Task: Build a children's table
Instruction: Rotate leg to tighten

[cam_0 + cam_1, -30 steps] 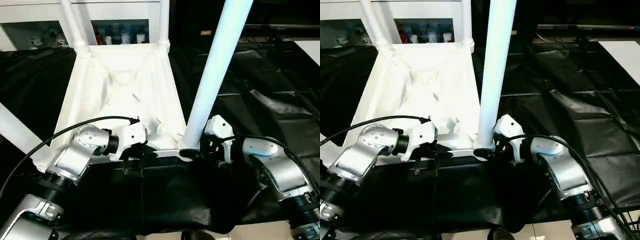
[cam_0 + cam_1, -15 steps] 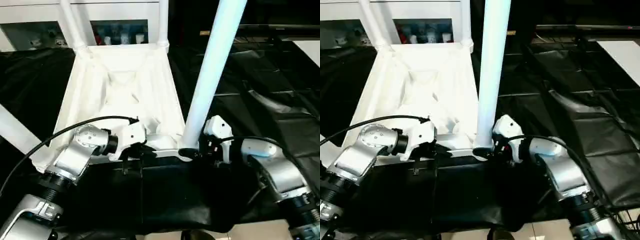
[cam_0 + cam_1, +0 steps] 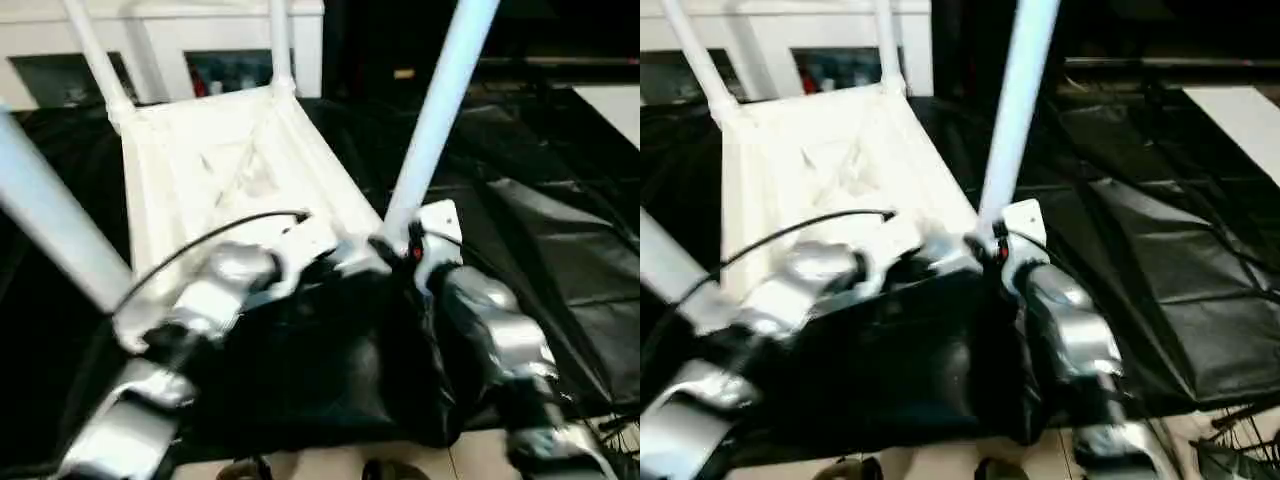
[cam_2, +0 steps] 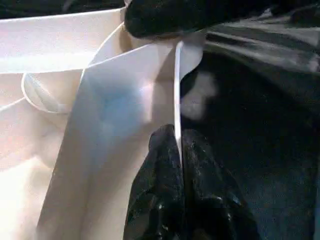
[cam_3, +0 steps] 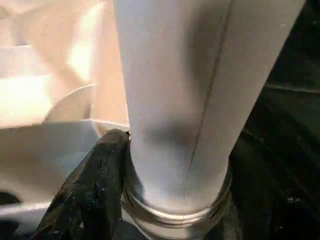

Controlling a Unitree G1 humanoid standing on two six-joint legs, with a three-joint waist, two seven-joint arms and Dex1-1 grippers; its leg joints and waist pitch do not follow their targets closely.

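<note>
1. Eye views: children's table [image 3: 230, 165] lies upside down on black sheeting [image 3: 560, 230], ribbed underside up. Two far legs [image 3: 278, 40] stand in the far corners, a third [image 3: 50, 225] at the near left corner. Left claw [image 3: 335, 262] at the near rim, right claw [image 3: 405, 250] at the foot of the near right leg [image 3: 435, 110]. White cabinet [image 3: 180, 40] behind
2. Left wrist view: left claw [image 4: 179, 145] pinched narrow on the thin rim edge [image 4: 177, 90] of the table
3. Right wrist view: one black finger [image 5: 95, 185] of right claw touching the leg [image 5: 195, 90] just above its collar; second finger hidden, so grip cannot tell
</note>
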